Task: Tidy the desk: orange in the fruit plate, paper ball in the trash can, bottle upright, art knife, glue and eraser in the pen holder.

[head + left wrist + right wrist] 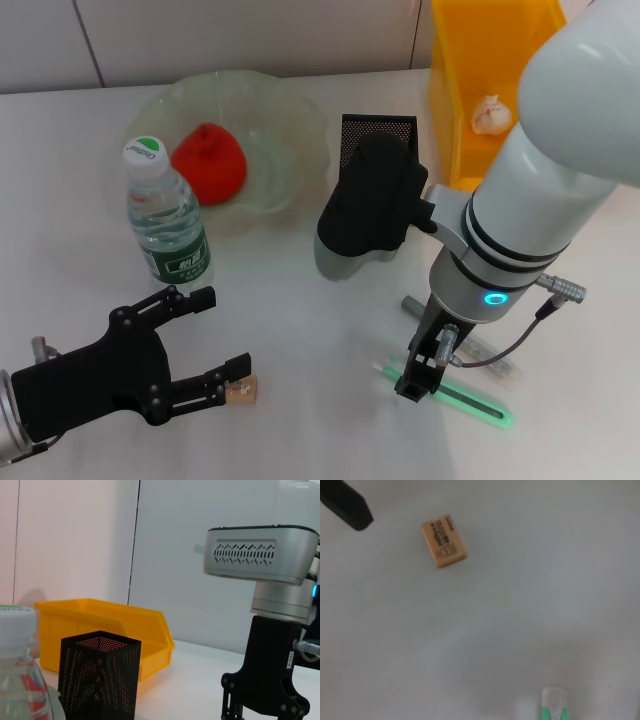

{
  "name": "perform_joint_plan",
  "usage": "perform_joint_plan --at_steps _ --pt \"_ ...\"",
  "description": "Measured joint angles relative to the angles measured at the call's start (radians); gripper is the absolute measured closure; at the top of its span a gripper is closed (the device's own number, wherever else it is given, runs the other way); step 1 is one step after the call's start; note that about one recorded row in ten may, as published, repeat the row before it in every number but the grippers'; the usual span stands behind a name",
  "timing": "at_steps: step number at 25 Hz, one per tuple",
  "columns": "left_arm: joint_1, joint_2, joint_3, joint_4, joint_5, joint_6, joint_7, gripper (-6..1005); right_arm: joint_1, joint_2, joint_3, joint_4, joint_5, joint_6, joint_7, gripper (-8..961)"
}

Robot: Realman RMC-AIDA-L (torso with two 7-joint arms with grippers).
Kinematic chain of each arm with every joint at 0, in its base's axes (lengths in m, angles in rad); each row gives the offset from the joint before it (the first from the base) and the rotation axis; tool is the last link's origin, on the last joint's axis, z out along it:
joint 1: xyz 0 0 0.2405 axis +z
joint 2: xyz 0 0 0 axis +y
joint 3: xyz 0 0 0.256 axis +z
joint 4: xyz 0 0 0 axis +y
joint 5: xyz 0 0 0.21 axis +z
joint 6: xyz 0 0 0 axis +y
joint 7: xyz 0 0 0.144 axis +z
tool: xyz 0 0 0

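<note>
1. Green art knife (455, 398) is seen flat on the desk, directly under the right gripper (415, 382); finger spread cannot be told.
2. Eraser (240, 391) is seen beside the left gripper (210, 345), spread wide, empty.
3. Risk judged: the thin knife may be skidded or pinched off-centre, then tipped against the pen holder (377, 150).

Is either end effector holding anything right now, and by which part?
Nothing is held. The left end effector is open, the eraser lying loose by its lower finger. The right end effector hangs over the green art knife; it is empty, but how far it is open cannot be told.
</note>
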Motion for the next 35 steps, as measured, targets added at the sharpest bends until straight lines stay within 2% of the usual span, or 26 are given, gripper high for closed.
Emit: perform_joint_plan --at_steps 24,35 --pt "0.004 0.000 0.000 0.000 0.000 -0.001 0.003 138 0.027 0.003 -0.019 0.036 0.020 0.012 0.004 567" --pt "0.001 0.000 0.000 0.000 0.000 0.000 0.003 138 0.029 0.003 -0.019 0.057 0.017 0.024 0.005 562"
